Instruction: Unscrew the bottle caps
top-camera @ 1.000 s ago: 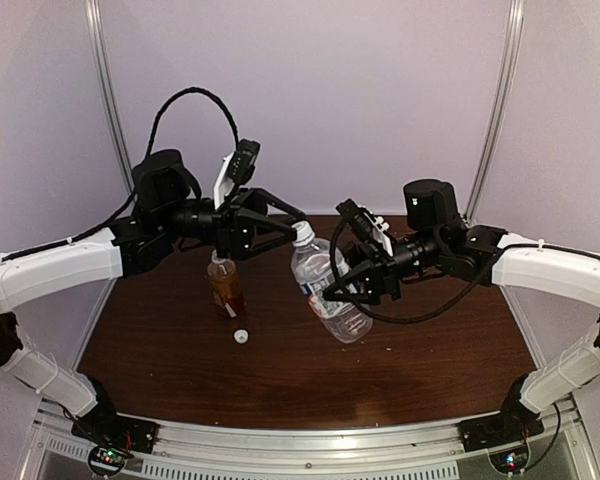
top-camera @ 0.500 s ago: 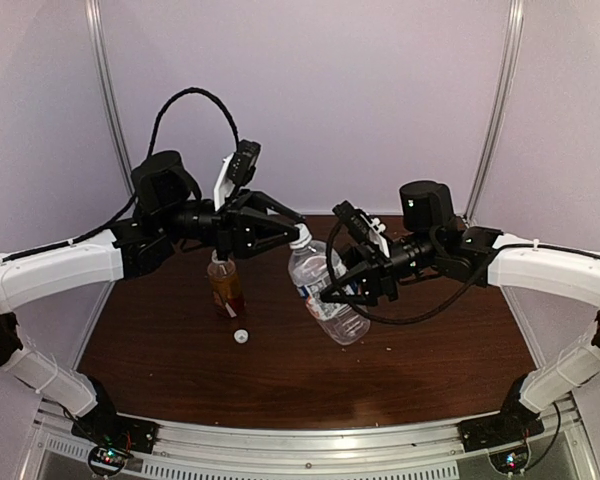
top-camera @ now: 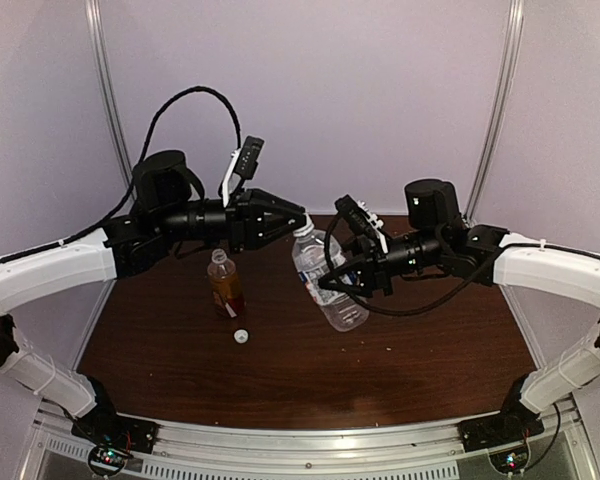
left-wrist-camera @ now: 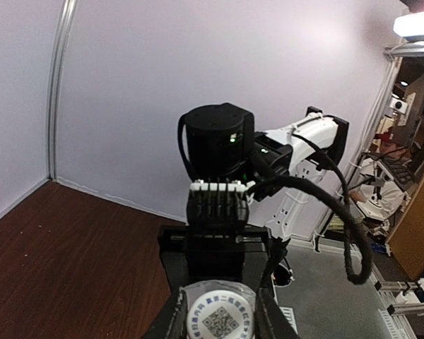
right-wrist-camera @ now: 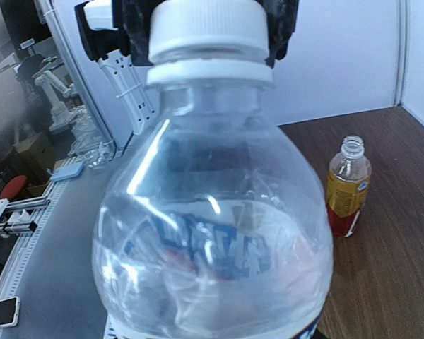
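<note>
Now the left claw has been clenched on the white cap of the clear bottle, gripped over the table's middle by the right claw, so unscrewing may be started.

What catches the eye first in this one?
The clear bottle is held tilted above the table between both arms. The right tool grips its body and the left tool pinches its white cap. To the left, the amber bottle stands open on the table, with a loose cap lying on its near side.
</note>
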Motion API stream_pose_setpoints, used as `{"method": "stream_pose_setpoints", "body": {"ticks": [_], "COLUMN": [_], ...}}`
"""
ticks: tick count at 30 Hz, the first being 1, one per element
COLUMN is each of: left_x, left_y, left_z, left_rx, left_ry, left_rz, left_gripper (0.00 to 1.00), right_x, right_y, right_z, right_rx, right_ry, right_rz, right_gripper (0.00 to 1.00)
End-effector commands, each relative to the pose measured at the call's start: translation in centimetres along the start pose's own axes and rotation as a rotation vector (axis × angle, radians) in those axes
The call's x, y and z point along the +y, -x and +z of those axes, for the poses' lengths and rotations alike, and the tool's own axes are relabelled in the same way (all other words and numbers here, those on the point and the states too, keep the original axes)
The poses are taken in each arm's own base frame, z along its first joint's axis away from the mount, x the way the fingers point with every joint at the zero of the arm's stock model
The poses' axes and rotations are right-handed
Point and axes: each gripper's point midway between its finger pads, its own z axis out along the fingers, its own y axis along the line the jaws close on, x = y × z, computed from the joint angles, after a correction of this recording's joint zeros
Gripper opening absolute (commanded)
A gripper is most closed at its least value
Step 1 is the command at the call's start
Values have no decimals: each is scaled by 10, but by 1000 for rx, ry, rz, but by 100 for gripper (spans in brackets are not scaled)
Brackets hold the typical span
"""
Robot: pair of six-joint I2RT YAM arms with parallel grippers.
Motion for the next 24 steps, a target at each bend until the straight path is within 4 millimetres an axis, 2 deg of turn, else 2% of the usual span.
{"method": "stream_pose_setpoints", "body": {"ticks": [1,4,9,12,14,18,24], "left_x": [31,43,40,36,30,16,-6], "left_y": [18,19,28,32,35,39,37], "left_z": [0,0,7,8,8,6,-2], "left_rx": [-75,-124,-141,-142,-138,-110,-55], "left_ry": [304,401,439,420,392,338,201], "left_rz": [-133,-235,-231,-206,-157,-49,49], "left_gripper": [2,2,8,21,33,52,67], "right_x": [-36,-45,-49,-48,-44,-32,-6], "right_y": [21,22,18,15,14,13,15], "right_z": [-13,-16,-14,-14,-14,-12,-11], "right_rx": [-35,-48,-49,-45,-45,-46,-49], "right_ry": [-264,-319,-331,-322,-307,-239,-111], "right_rz": [-32,-36,-32,-32,-37,-48,-67], "right_gripper": [35,35,35,35,35,36,36]}}
